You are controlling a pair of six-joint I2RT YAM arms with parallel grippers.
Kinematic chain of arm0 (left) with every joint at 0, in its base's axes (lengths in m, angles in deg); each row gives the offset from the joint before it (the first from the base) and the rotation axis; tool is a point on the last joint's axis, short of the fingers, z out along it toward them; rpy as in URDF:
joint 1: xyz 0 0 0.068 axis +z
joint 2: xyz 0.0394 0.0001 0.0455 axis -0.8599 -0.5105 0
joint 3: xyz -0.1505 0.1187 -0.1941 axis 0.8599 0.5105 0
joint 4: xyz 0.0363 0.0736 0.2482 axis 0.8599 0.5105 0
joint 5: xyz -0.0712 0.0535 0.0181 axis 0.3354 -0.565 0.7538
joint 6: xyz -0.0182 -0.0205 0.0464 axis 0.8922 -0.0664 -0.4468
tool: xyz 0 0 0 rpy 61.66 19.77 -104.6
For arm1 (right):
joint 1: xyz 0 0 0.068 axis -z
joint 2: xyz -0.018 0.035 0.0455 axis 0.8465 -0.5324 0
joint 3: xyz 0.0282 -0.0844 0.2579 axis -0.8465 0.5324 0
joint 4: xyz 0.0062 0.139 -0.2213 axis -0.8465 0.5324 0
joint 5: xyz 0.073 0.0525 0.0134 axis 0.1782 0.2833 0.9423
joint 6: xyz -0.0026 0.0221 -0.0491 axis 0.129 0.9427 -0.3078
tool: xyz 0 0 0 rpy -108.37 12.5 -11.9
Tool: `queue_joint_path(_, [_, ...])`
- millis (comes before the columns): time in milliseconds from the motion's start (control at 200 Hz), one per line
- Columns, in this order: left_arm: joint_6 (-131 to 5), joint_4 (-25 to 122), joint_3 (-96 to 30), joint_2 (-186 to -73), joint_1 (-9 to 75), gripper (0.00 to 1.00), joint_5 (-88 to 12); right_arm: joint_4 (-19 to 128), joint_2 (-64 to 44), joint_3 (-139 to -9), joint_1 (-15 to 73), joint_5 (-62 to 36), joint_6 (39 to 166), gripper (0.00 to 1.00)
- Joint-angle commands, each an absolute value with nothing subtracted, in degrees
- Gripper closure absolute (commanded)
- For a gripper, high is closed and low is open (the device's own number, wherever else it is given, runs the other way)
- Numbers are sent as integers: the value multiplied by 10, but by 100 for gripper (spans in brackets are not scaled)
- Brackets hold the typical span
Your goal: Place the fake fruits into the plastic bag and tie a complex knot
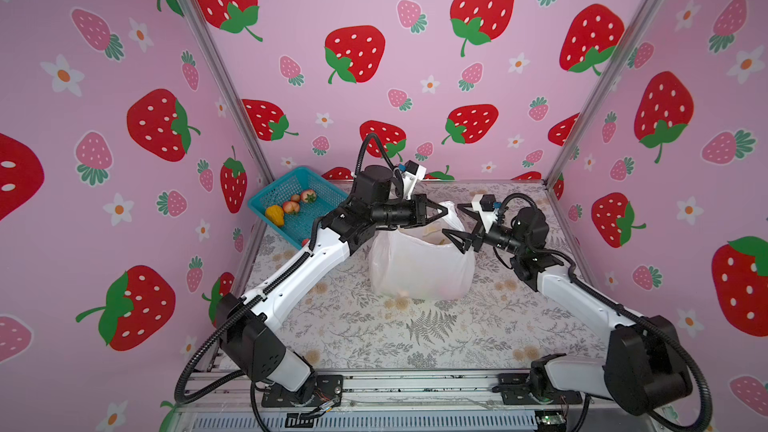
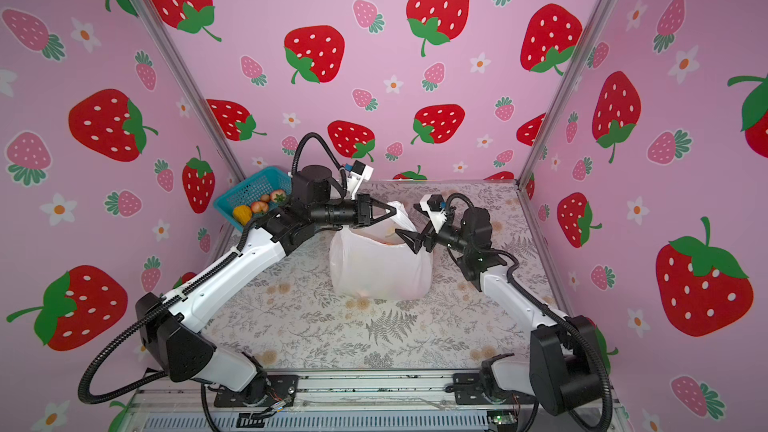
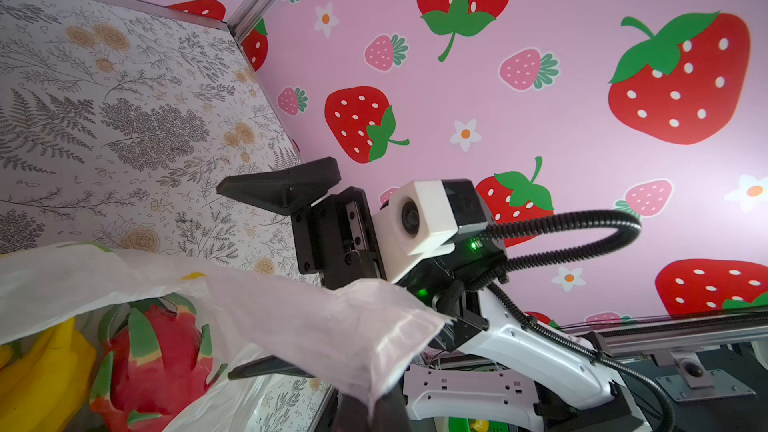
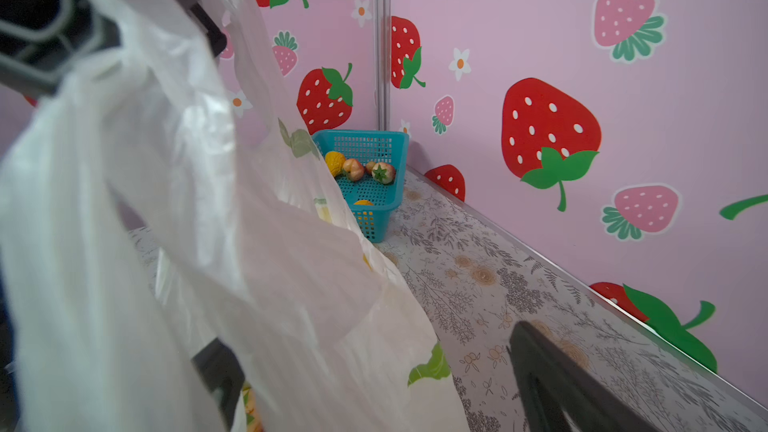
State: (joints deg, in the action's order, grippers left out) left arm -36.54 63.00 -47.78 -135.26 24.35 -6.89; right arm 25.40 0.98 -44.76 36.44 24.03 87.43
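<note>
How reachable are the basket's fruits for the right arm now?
Probably not directly: the fruits lie in the teal basket at the far left; the plastic bag, gripped by the shut left gripper, and the left arm stand between them and the open right gripper.

This is a robot test booth, a lab rig and nobody's home. The pink walls (image 1: 374, 14) printed with cartoon strawberries are only panels set between bare aluminium posts (image 1: 217, 68), boxing in a small tabletop (image 1: 415, 334) dressed with a floral sheet. Two white-and-black robot arms (image 1: 299, 272) are bolted to a metal rail (image 1: 415, 384) along the front edge, with loose wiring at their bases. Ribbed cable conduit (image 3: 582, 218) loops off a wrist beside a boxed camera (image 3: 419, 218). The goods on show are props: fake fruits (image 1: 291, 206) in a teal mesh basket (image 1: 286, 184).
</note>
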Motion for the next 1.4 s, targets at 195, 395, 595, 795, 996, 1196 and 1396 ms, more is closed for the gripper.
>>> queue_joint_path(195, [-379,619,-512,-1366,254,100,-36,264,-38,-509,377,419,884,3])
queue_joint_path(395, [-382,625,-521,-1375,257,100,-40,191,42,-464,358,305,972,0])
queue_joint_path(595, [-389,625,-521,-1376,258,100,-40,215,93,-453,328,211,988,0])
queue_joint_path(795, [-401,621,-521,-1369,260,100,-21,319,77,-469,364,292,862,0])
queue_joint_path(996, [-414,614,-528,-1378,265,100,26,346,-27,-540,374,436,826,4])
queue_joint_path(1196, [-407,600,-528,-1383,266,100,45,255,-120,-587,362,499,890,33])
queue_joint_path(1396, [-403,598,-529,-1384,269,100,38,161,-144,-567,342,478,953,73])
